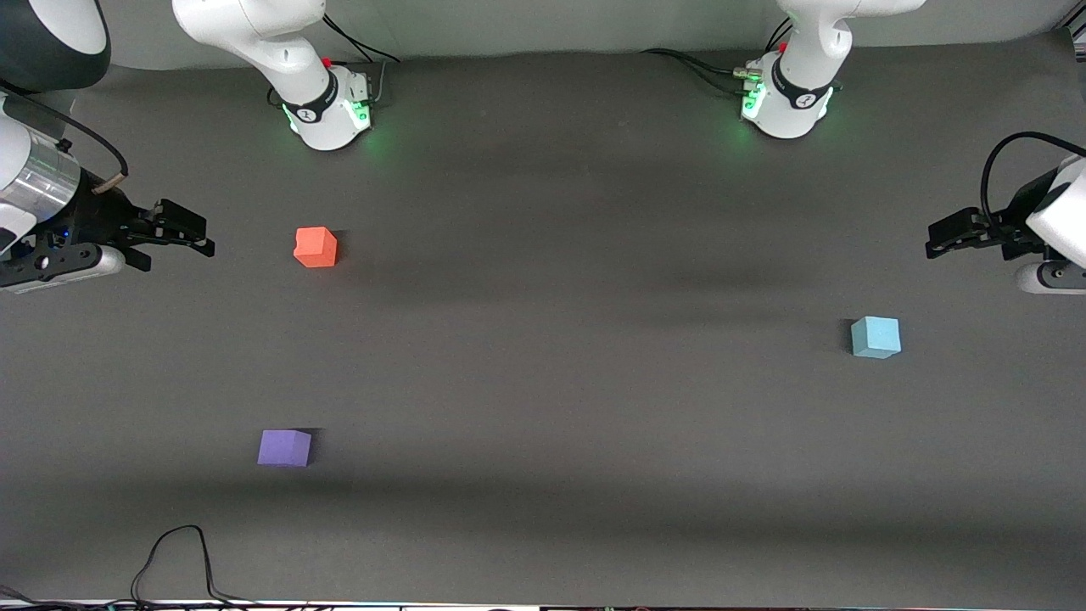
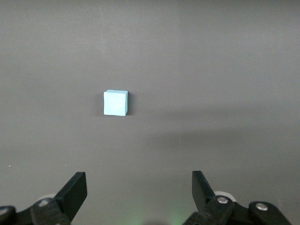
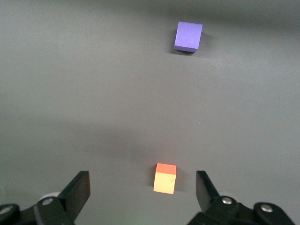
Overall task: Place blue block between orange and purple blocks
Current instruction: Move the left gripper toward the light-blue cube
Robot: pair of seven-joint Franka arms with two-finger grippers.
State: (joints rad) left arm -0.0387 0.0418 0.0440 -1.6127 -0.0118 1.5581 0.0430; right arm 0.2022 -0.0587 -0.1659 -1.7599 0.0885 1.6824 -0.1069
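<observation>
Nearest the front camera's edge of the table (image 1: 543, 407) sits the purple block (image 1: 284, 448), toward my right arm's end, well apart from everything else. In my right wrist view it shows as a violet cube (image 3: 188, 36) on bare dark mat.

Farther from that edge, toward my left arm's end, the blue block (image 1: 876, 337) rests alone on the mat, with nothing touching it. My left wrist view has it squarely ahead (image 2: 115, 102).

Farther again, back at my right arm's end, stands the orange block (image 1: 316, 247), roughly in line with the purple one. My right wrist view shows it (image 3: 165, 178) lying between my two fingers' line of sight, untouched.

My right gripper (image 1: 188, 231) hangs above the mat near its end's edge, beside the orange block, fingers spread wide and holding nothing. My left gripper (image 1: 950, 233) hangs over the mat at its own end's edge, also spread and unloaded (image 2: 139, 192).
</observation>
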